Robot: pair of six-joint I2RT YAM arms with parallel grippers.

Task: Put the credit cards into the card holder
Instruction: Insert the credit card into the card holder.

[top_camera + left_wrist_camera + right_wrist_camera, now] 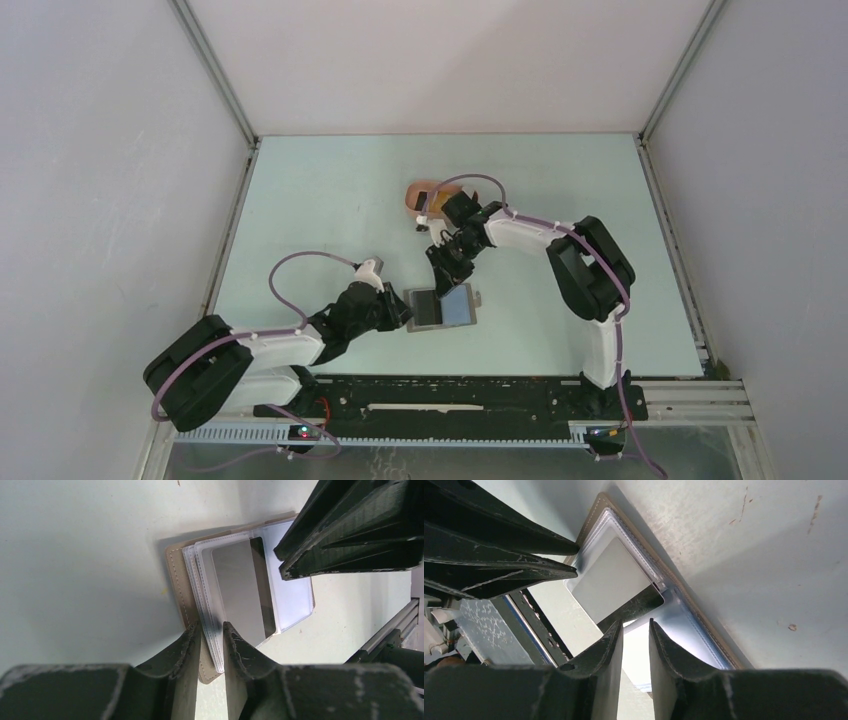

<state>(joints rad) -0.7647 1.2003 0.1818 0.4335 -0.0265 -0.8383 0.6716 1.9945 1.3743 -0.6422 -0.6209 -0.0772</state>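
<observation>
**Card insertion, seen from the near edge outward.** At the lower centre of the top view, the left gripper (406, 311) is partly open over the left edge of the card holder (452, 306). The holder lies open and flat on the tabletop (320, 200). In the left wrist view we see the gripper's fingers (190, 642) standing apart over the cover and the stacked clear sleeves (202, 587). One grey card (242, 592) with a dark stripe sits in the top sleeve, and we judge it seated or nearly so.

Just beyond, the right gripper (634, 624) hovers at the card's dark end with its jaws a little apart. Whether it grips the card or merely touches it, we cannot tell.

Farther up the frame, a salmon tray (417, 190) shows behind the right arm, partly hidden, so we cannot count all the cards there.

We judge the task partly done: at least one card is housed, and others probably wait.
</observation>
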